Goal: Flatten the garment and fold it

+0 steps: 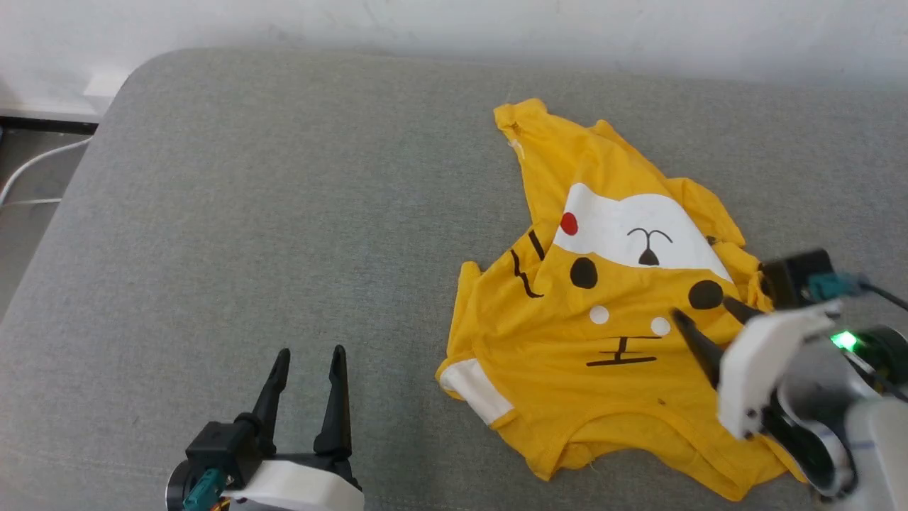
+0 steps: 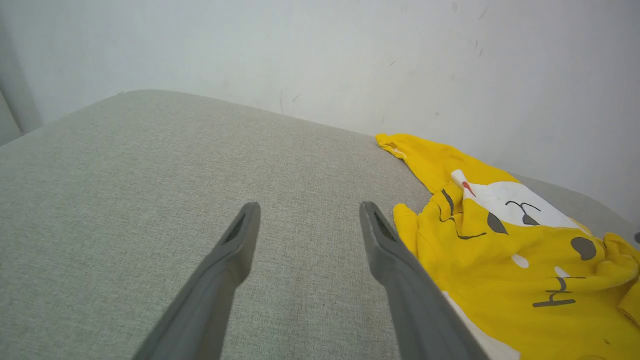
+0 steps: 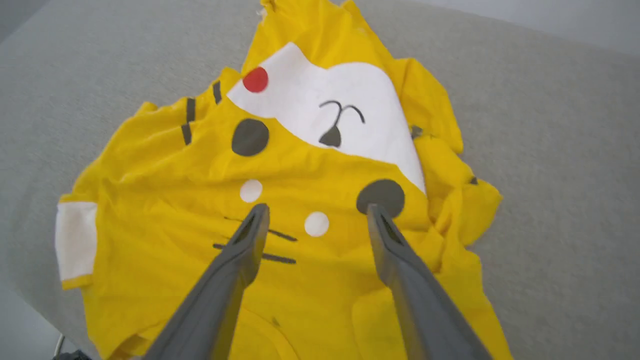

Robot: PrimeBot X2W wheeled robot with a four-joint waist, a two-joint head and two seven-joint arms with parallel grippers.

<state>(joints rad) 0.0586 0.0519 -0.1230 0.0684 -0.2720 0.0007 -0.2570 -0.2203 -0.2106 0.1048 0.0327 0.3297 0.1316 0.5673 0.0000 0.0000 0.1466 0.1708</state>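
I have the yellow T-shirt (image 1: 610, 341) lying crumpled on the right half of the grey cushion (image 1: 248, 213). Its far portion stretches away beyond the cartoon face and its right side is bunched into ridges. The right gripper (image 1: 700, 306) hangs over the print near the dark dot with its fingers well apart and nothing between them. I can't tell whether the tips touch the cloth. The left gripper (image 1: 311, 350) is equally spread over bare cushion, just beside the white-banded sleeve (image 1: 474, 390) but clear of it. My main worry is closing the right fingers here: I'd likely pinch two or three layers, so pulling would carry the ridges along instead of opening them. With nothing pinning the shirt, a tug could also slide the whole thing toward the near edge, where the neckline already sits close.
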